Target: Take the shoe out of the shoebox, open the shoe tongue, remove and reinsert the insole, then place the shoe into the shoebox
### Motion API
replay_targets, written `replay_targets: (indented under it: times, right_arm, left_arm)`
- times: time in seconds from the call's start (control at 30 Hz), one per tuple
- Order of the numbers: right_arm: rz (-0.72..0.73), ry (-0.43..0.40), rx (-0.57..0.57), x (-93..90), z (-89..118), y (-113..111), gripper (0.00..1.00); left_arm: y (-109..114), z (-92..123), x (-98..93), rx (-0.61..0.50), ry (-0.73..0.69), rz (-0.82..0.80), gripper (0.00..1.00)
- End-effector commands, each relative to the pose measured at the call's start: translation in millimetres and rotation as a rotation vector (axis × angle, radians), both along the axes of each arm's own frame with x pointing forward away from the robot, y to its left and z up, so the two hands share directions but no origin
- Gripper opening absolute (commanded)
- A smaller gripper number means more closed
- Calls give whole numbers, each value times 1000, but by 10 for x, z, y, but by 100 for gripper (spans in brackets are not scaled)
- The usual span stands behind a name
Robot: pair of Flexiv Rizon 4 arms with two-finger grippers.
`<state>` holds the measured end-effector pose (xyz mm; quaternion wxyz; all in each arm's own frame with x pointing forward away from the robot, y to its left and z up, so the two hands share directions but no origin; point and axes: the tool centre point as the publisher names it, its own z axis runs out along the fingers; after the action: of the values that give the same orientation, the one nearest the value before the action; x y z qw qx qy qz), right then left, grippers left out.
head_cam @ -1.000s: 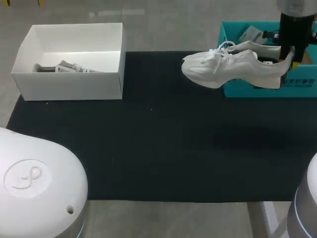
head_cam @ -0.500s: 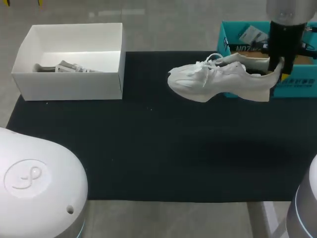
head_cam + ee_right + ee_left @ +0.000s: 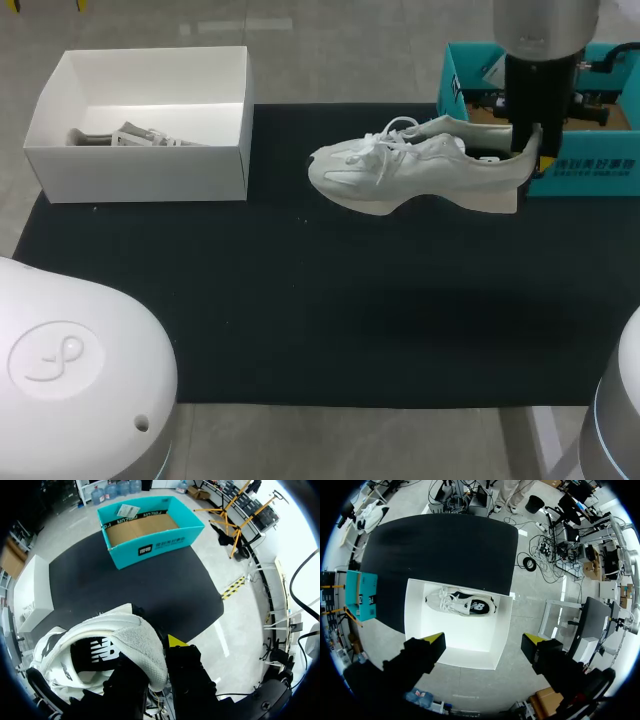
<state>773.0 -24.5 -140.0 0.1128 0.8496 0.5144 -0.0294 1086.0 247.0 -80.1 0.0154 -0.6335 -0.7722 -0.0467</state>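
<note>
You had the right gripper (image 3: 528,150) pinched shut on the heel collar of the white shoe (image 3: 400,180), which hung level above the black mat (image 3: 300,300) beside the teal shoebox (image 3: 590,170); light, soft-walled, likely to droop toe-down, so the stiffer heel looked the best hold

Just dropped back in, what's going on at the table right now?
The right tool is shut on the heel of a white shoe, holding it in the air over the black mat beside the teal box. The left tool hangs open above the white box, where a second shoe lies. Tongue and insole steps are not yet done.
</note>
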Motion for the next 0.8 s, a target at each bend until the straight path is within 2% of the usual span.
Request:
replay_targets:
  times: [0.03, 0.4, 0.73, 0.8]
  right_arm:
    - [0, 14, -11, 85, -20, 129, 0]
    - [24, -9, -10, 172, -26, 351, 0]
    - [33, -59, -1, 149, -330, 520, 0]
    - [32, -49, -9, 141, -428, 544, 0]
  left_arm:
    - [0, 0, -2, 2, 0, -1, 100]
    - [0, 0, -2, 2, 0, -1, 100]
    - [0, 0, -2, 2, 0, -1, 100]
    - [0, 0, -2, 2, 0, -1, 100]
